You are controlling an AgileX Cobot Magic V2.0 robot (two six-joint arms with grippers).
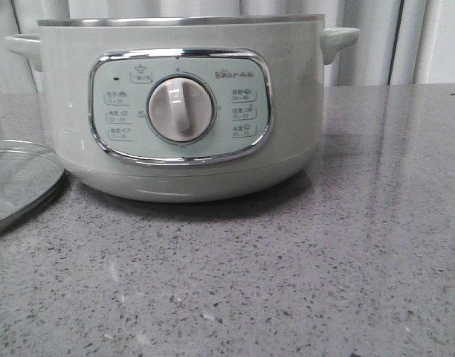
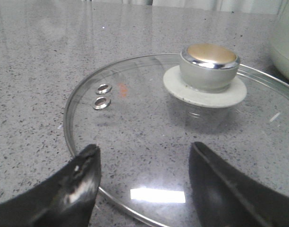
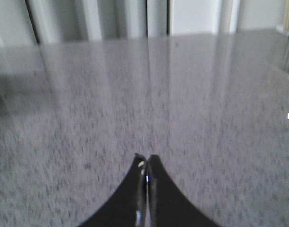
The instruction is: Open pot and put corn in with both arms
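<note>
The pale sage-green pot [image 1: 183, 111] stands at the middle of the front view with no lid on its steel rim; its dial [image 1: 181, 108] faces me. A sliver of the pot shows in the left wrist view [image 2: 286, 47]. The glass lid [image 2: 135, 127] with its gold-topped knob [image 2: 209, 66] lies flat on the counter left of the pot [image 1: 15, 182]. My left gripper [image 2: 144, 153] is open and empty over the lid's near edge. My right gripper [image 3: 147, 158] is shut and empty over bare counter. The corn is out of view.
The grey speckled counter [image 1: 287, 282] runs to a back edge with pale curtains [image 1: 376, 44] behind. The pot's two side handles [image 1: 339, 37] stick out left and right. Neither arm shows in the front view.
</note>
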